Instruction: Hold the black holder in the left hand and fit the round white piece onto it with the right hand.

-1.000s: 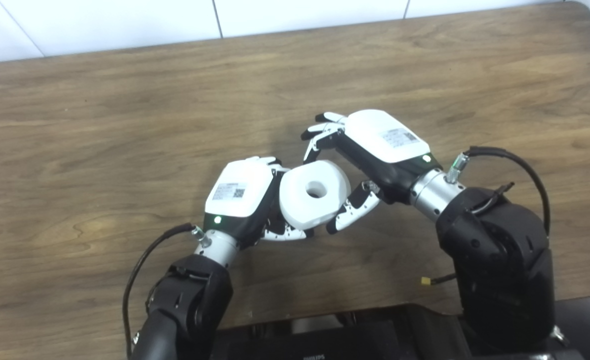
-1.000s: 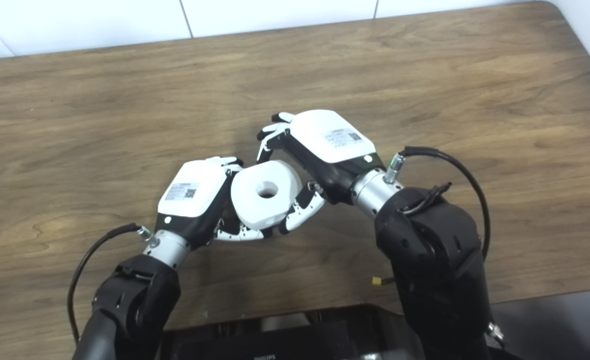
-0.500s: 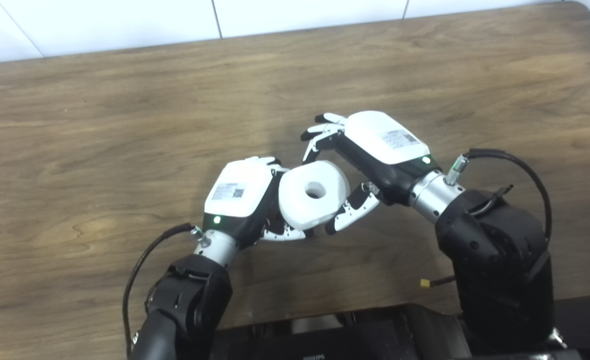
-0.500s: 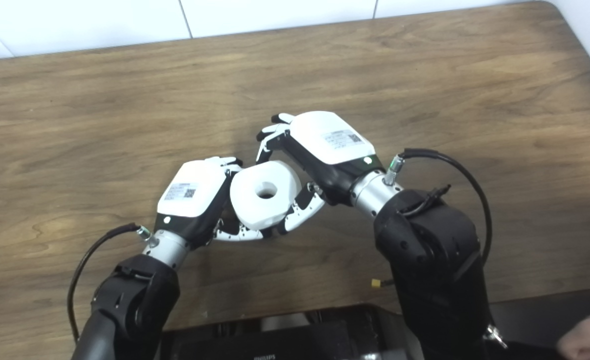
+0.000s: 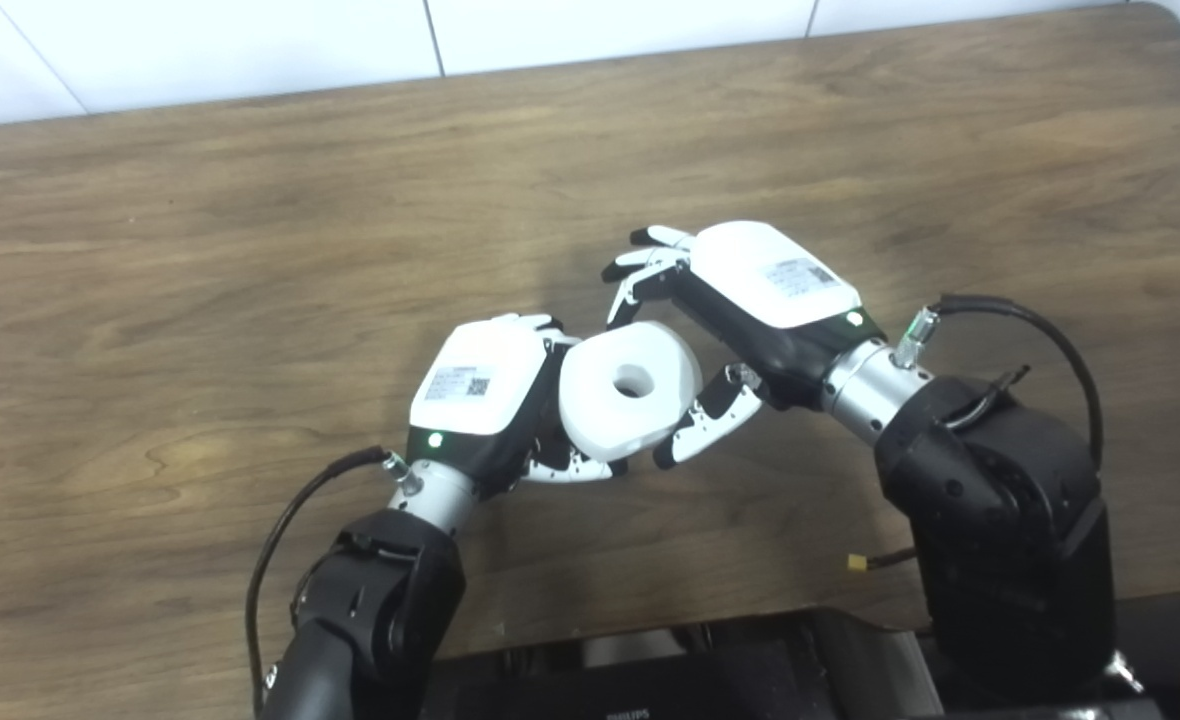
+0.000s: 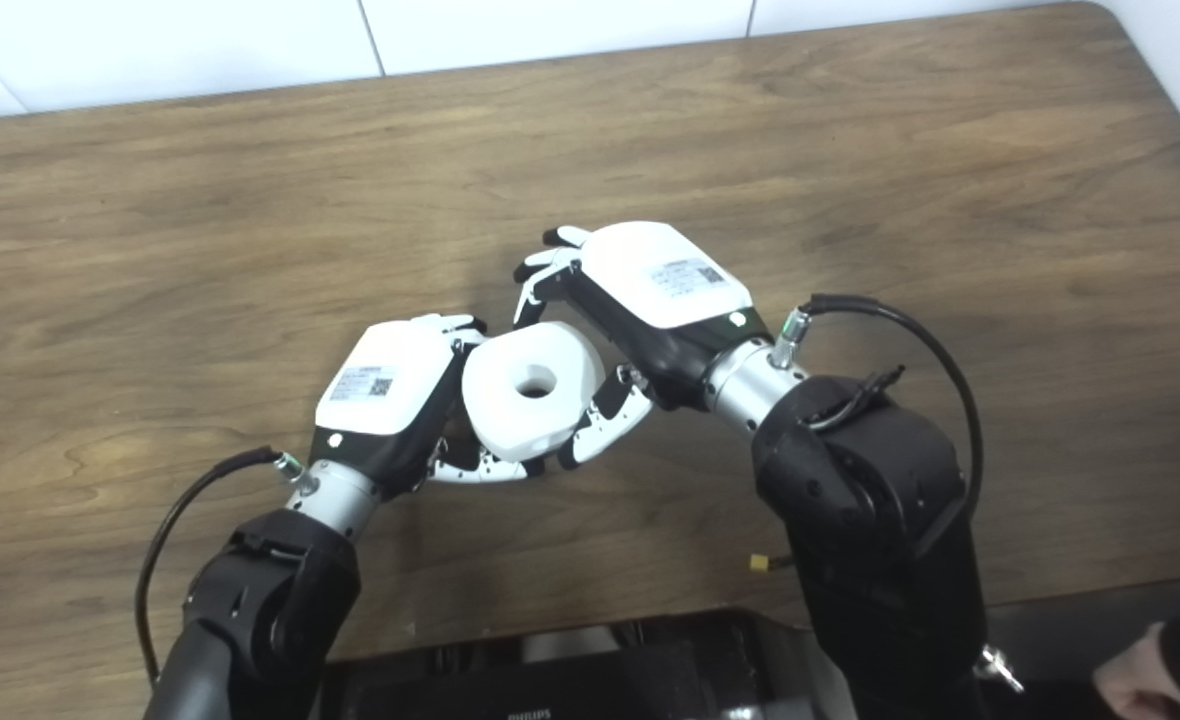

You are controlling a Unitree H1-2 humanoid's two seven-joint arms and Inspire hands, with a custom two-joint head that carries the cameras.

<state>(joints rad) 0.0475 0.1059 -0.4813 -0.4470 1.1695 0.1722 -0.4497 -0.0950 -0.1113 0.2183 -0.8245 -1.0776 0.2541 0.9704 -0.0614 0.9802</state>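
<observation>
- Above the middle of the brown worktop (image 5: 250, 220), the two robot hands are meeting close together.
- The left robot hand (image 5: 480, 385) is curling its fingers under and around something. The black holder is hiding inside that robot hand, so it cannot be seen clearly. It looks like the robot hand is holding it, but that is only a guess.
- The round white piece (image 5: 630, 388) is sitting just to the right of the left robot hand and touching it. It is tilting a little, and its hole is facing up toward the cameras.
- The right robot hand (image 5: 750, 300) is wrapping around the white piece. Its fingers (image 5: 640, 275) are reaching over the far edge and its thumb (image 5: 705, 420) is pressing on the near edge. So this robot hand is closing on the white piece.
- The left robot hand is probably staying low and steady so the holder does not wiggle. The right robot hand is gripping the piece by its sides, which is leaving the hole free.
- The white piece is lying between the two robot hands, right against the left one. It seems to be on or nearly on the holder, but the pictures are not showing how far on it is.
- The next move probably needs a soft, straight push so the piece does not tip.
</observation>
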